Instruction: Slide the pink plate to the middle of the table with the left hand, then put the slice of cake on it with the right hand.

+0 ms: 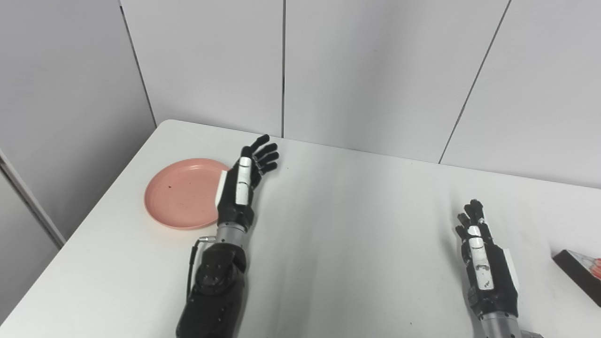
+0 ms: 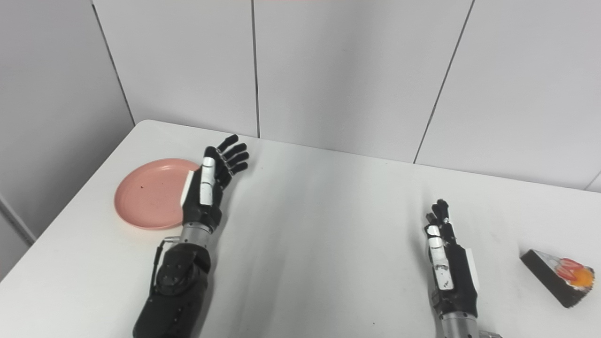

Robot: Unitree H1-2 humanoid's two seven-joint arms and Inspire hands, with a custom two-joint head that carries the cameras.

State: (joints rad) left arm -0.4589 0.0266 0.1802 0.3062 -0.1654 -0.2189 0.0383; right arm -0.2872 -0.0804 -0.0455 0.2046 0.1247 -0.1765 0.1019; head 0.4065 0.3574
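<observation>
A pink plate (image 1: 181,192) lies flat on the white table (image 1: 338,225) near its left side; it also shows in the right eye view (image 2: 150,195). My left hand (image 1: 246,180) is open, fingers spread, just right of the plate and over its right rim, holding nothing. A slice of cake (image 2: 561,276), dark with white and orange topping, lies at the table's right side; in the left eye view (image 1: 582,272) it is cut by the frame edge. My right hand (image 1: 483,253) is open and empty, on edge, left of the cake and apart from it.
Grey wall panels (image 1: 366,70) stand right behind the table's far edge. The table's left edge (image 1: 94,206) runs close to the plate.
</observation>
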